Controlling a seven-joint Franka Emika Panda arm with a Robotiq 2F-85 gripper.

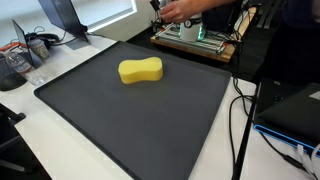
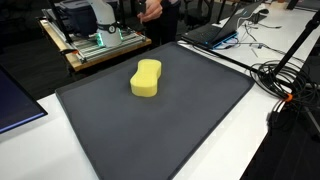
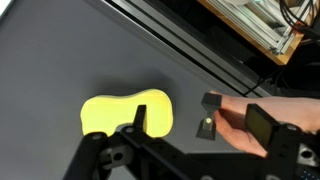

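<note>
In the wrist view my gripper (image 3: 200, 122) is open, with its two black fingers spread wide at the bottom of the frame. A person's hand (image 3: 245, 118) reaches in from the right between the fingers and holds a small black piece (image 3: 208, 127) with a pale dot on it. A yellow peanut-shaped sponge (image 3: 122, 112) lies on the dark mat (image 3: 60, 60) below, partly behind my left finger. The sponge also shows in both exterior views (image 1: 140, 71) (image 2: 146, 78), lying alone on the mat. I cannot make out my gripper in those views.
The dark mat (image 1: 130, 120) (image 2: 170, 130) covers most of the white table. A wooden frame with equipment (image 1: 195, 38) (image 2: 95, 42) stands behind it, with a person (image 2: 155, 8) at it. Cables and a laptop (image 2: 215, 32) lie along one side and headphones (image 1: 40, 42) on the other.
</note>
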